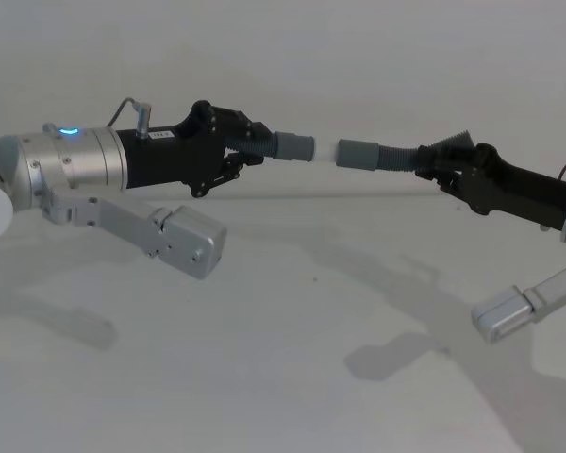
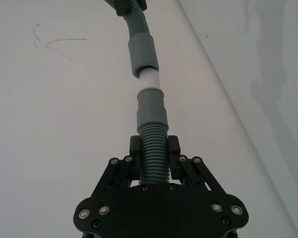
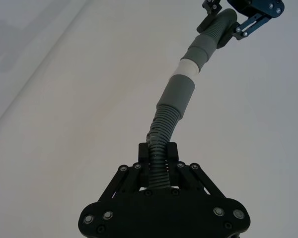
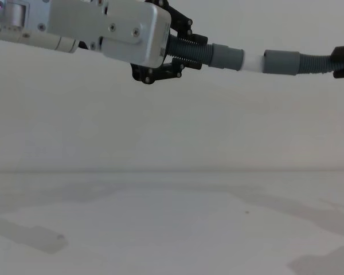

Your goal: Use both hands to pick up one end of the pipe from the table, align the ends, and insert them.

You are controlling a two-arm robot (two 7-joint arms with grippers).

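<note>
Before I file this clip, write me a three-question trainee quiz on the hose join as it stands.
1. True or false: both hose pieces lie on the table.
2. What does the left gripper hold? A) short hose piece B) nothing C) a cloth
3. What colour shows between the two cuffs?

Key:
1. False; they are held up in the air.
2. A; the right gripper holds the longer hose piece.
3. White: the white tip is partly exposed.
</note>
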